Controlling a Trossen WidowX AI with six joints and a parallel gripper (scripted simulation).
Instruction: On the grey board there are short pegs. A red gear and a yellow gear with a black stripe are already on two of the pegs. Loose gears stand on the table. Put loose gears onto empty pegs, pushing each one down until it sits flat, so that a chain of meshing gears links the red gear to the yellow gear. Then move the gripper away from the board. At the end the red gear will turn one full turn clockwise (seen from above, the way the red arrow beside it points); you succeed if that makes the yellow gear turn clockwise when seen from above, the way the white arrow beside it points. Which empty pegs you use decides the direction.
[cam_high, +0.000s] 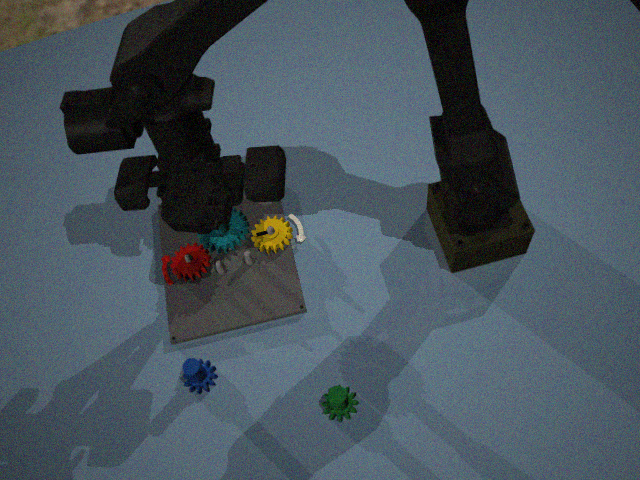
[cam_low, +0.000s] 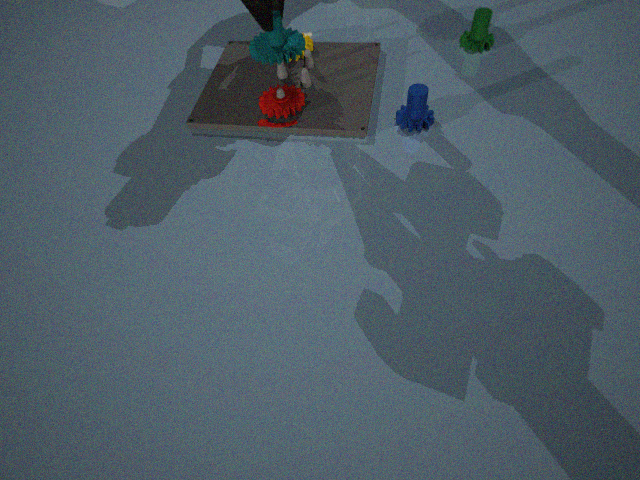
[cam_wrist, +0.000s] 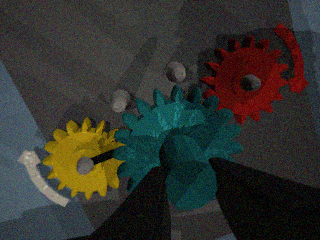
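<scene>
My gripper (cam_low: 277, 21) (cam_wrist: 186, 172) is shut on the upright handle of the teal gear (cam_high: 225, 238) (cam_low: 277, 46) (cam_wrist: 175, 120). The teal gear is held above the grey board (cam_high: 237, 310) (cam_low: 222, 105) (cam_wrist: 95, 45), between the red gear (cam_high: 191, 263) (cam_low: 282, 103) (cam_wrist: 245, 80) and the yellow gear (cam_high: 271, 236) (cam_low: 308, 45) (cam_wrist: 77, 160). A bare peg (cam_low: 281, 71) shows below the teal gear. Two more bare pegs (cam_high: 221, 266) (cam_high: 248, 257) (cam_wrist: 175, 72) (cam_wrist: 120, 100) stand beside it. The blue gear (cam_high: 199, 375) (cam_low: 416, 111) and the green gear (cam_high: 339, 403) (cam_low: 478, 33) stand on the table.
A red arrow (cam_high: 166, 270) (cam_wrist: 295, 60) lies beside the red gear and a white arrow (cam_high: 298, 228) (cam_wrist: 42, 182) beside the yellow gear. The arm's base (cam_high: 480, 242) stands right of the board in the top view. Arm shadows cross the board and table.
</scene>
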